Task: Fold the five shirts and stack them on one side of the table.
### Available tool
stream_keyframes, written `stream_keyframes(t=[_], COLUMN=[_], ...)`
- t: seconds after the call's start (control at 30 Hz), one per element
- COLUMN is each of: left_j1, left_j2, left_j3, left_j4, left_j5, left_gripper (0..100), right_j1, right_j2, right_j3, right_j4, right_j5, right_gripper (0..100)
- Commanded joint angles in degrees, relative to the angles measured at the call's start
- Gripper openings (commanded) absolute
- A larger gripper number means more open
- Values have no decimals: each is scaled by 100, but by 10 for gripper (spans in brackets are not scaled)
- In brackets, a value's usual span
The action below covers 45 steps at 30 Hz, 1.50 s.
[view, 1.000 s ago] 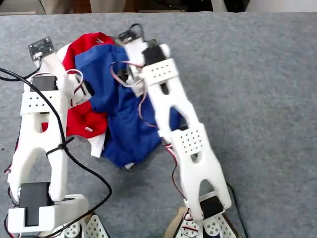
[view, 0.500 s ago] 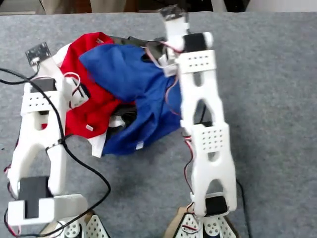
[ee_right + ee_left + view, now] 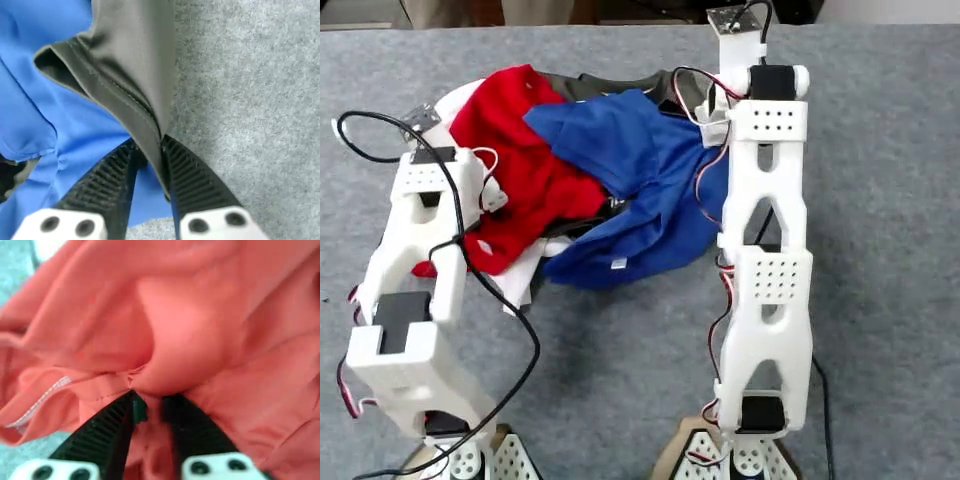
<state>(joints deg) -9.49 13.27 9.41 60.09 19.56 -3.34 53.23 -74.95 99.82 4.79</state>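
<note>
A heap of shirts lies at the table's far left. The red shirt (image 3: 525, 165) is bunched on top at the left, and the blue shirt (image 3: 640, 195) spreads over the middle. A dark grey shirt (image 3: 620, 85) shows along the far edge, and a white shirt (image 3: 525, 278) peeks out underneath. My left gripper (image 3: 492, 195) sits at the red shirt's near left side. It is shut on a fold of red shirt (image 3: 165, 355). My right gripper (image 3: 705, 105) is at the heap's far right. It is shut on the dark grey shirt's hem (image 3: 135, 75), with blue cloth (image 3: 45, 115) beside it.
Grey felt (image 3: 880, 200) covers the table, with open room on the whole right half and along the near edge. Both arm bases stand at the near edge, and a black cable (image 3: 510, 320) loops beside the left arm.
The right arm has swung to the right and farther away, dragging the blue and dark grey shirts with it. The left arm has come down and closed on red cloth.
</note>
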Motion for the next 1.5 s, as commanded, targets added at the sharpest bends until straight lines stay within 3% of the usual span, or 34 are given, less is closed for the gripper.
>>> stream_keyframes(t=[0.0, 0.27, 0.5, 0.6, 0.67, 0.77, 0.83, 0.93, 1.23, 1.47], left_j1=[-369, -1644, -2040, -1697, -1213, -571, -290, 35, 1275, 1547], left_j2=[31, 22, 40, 66, 57, 31, 22, 57, 1086, 2527], left_j3=[-378, -791, -1987, -2409, -2585, -2848, -3059, -3552, -3947, -4756], left_j4=[-44, 422, 818, 1380, 1776, 2242, 2505, 2664, 1688, 1618], left_j5=[-97, -800, -818, -818, -818, -730, -255, 246, 677, 730], left_gripper=[19, 17, 17, 18, 32, 165, 251, 296, 296, 295], right_j1=[215, 716, 1103, 1086, 1068, 1077, 1077, 1068, 637, -13], right_j2=[-57, 48, 57, 66, 66, 40, 40, -22, -1077, -1938], right_j3=[-312, -321, -637, -690, -716, -734, -734, -725, 831, 3064], right_j4=[-88, -246, 44, 105, 176, 211, 220, 237, 255, 176], right_j5=[35, 457, 1213, 1389, 1380, 1204, 1257, 1310, 1301, 1284], right_gripper=[19, 19, 19, 46, 118, 265, 345, 420, 398, 398])
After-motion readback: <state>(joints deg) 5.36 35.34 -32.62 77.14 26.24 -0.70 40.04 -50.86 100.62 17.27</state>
